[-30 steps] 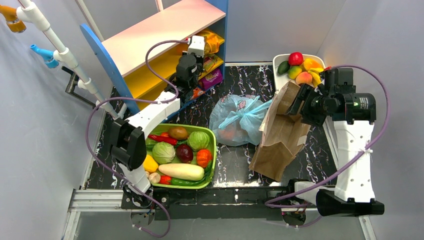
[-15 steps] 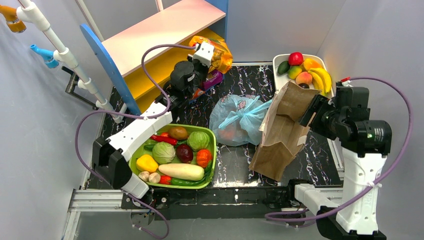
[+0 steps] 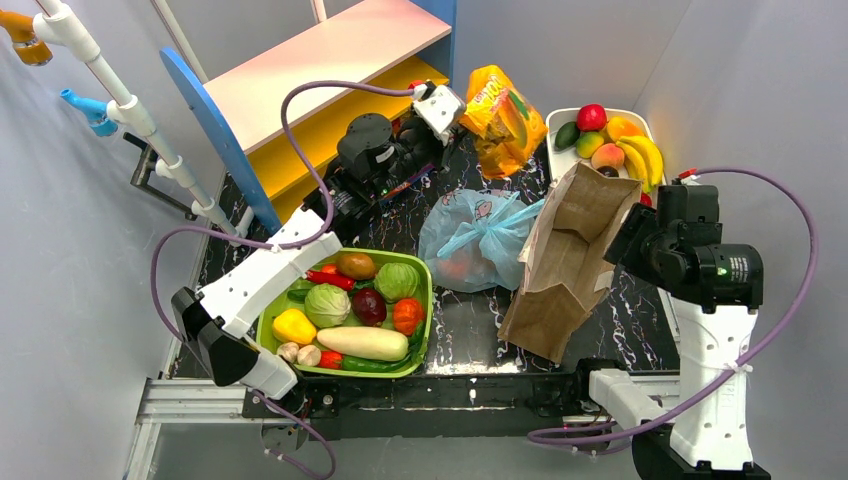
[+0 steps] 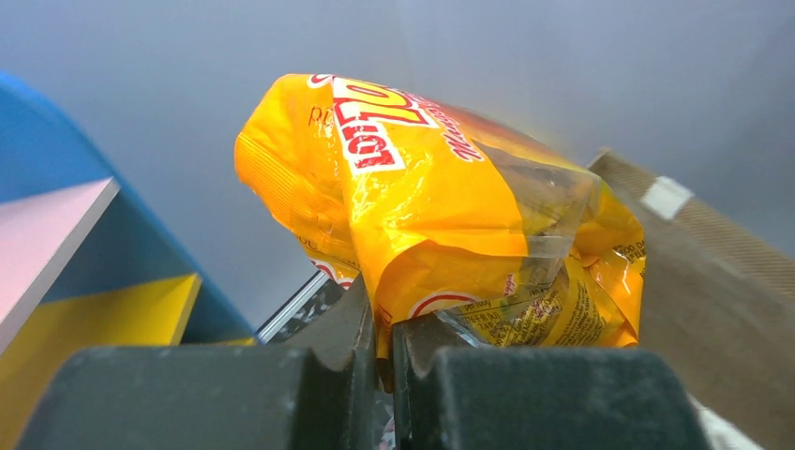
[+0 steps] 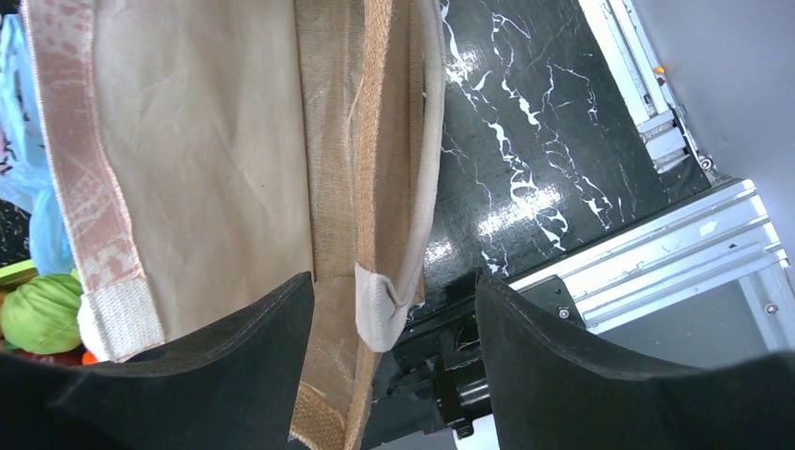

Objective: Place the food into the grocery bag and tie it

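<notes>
Nearest, spreads the right gripper (image 5: pixel 389 292) wide astride the rim of the brown paper bag (image 3: pixel 565 265), not pinching it. Finds the light-blue grocery bag (image 3: pixel 470 240) lying mid-table, right against that paper bag's left side. Farthest back, clamps the left gripper (image 4: pixel 382 323) tight on a yellow snack bag (image 4: pixel 441 216), raised beyond the grocery bag.

Right gripper (image 5: pixel 389 305): jaws wide, straddling the bag's rim.
Paper bag (image 5: pixel 206 159): brown, fills left.
Table (image 5: pixel 525 150): black marble, right of bag.
Cabbage (image 5: pixel 37 311): left edge.
</notes>
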{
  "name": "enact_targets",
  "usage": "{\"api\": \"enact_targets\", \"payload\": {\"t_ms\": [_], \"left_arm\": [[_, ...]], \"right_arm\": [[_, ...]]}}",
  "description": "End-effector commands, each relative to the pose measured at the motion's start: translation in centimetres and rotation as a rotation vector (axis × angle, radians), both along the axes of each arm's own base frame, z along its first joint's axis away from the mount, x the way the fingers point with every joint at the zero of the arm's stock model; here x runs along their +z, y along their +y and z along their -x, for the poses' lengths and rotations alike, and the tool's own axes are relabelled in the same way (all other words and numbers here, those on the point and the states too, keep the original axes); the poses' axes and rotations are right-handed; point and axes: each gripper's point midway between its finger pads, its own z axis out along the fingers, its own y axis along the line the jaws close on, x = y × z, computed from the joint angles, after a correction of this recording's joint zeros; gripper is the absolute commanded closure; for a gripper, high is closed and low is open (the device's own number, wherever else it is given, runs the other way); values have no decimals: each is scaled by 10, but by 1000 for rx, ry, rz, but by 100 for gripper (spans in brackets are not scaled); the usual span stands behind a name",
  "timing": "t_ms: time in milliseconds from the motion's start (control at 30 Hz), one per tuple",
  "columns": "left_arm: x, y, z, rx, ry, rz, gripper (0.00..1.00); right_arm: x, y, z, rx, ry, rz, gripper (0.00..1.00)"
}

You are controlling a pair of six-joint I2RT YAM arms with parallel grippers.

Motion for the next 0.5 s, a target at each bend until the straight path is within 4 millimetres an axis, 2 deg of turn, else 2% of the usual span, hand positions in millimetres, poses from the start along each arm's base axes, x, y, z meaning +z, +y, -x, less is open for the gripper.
{"api": "enact_targets", "payload": {"t_ms": [0,200,300,367,467], "left_arm": [[77,-14,42,-162,-123,158,100],[67,-50,70,-279,-74,159,100],[56,-67,79,-304,-51,143,100],[48,-78,80,-305,-34,133,100],[38,-93,81,-312,-15,115,100]], "right_arm": [[-1,-4,-15,-33,-46,8,30],[-23,13,-24,13,-12,-71,34],[-35,17,-24,30,17,-91,40],[-41,18,-23,35,37,-90,47],[-46,15,-20,34,48,-76,65]]}}
